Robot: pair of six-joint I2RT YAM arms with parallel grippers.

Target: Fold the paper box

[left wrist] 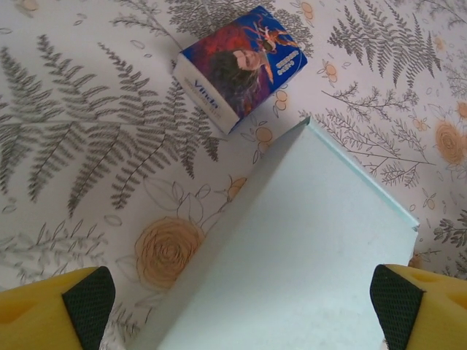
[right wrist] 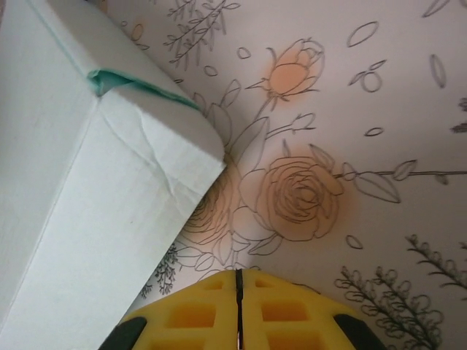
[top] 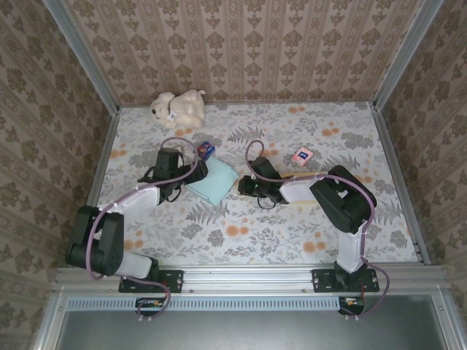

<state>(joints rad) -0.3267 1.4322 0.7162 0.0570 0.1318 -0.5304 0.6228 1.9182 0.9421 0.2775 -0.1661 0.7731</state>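
The paper box [top: 211,181] is laid flat left of centre on the table [top: 292,233], set diagonally, one corner pointed at the blue tissue pack [top: 206,150]; no long axis can be made out. The left gripper [top: 184,177] is held spread wide over its left part. The right gripper [right wrist: 238,292], arm bent leftward, is clenched empty just beside its right corner.

In the left wrist view the paper box [left wrist: 292,248] is cut off by the bottom edge, and the left gripper [left wrist: 241,299] is cropped to its pad tips. In the right wrist view the box is cropped at left and top. From above, its left edge is covered by the left arm's wrist [top: 171,166], and the pink packet's [top: 301,155] print cannot be read.
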